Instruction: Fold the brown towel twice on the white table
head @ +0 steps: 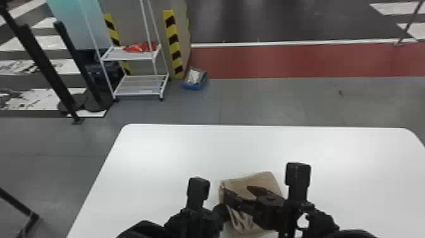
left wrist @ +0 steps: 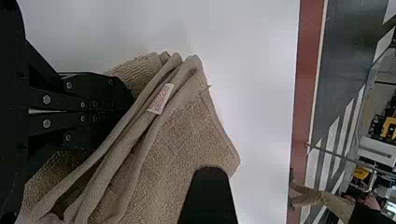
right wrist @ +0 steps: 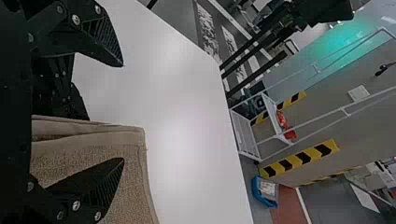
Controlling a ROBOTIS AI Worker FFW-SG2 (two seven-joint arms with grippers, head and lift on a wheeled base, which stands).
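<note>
Lower centre of head view: left end effector [left wrist: 128,102] grips brown towel [head: 265,180] at left edge; right end effector [right wrist: 123,112], spread open, points leftward over towel.

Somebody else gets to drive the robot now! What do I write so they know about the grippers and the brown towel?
Left gripper: shut, at the towel's layered edges; can't tell if it pinches cloth.
Right gripper: open, one finger over the towel, the other past its edge.
Brown towel: near side of the white table, under the grippers.
Done: it lies in layers, so at least one fold seems made; can't tell if two.
Left: probably finish or check the second fold, then move both grippers clear.
</note>
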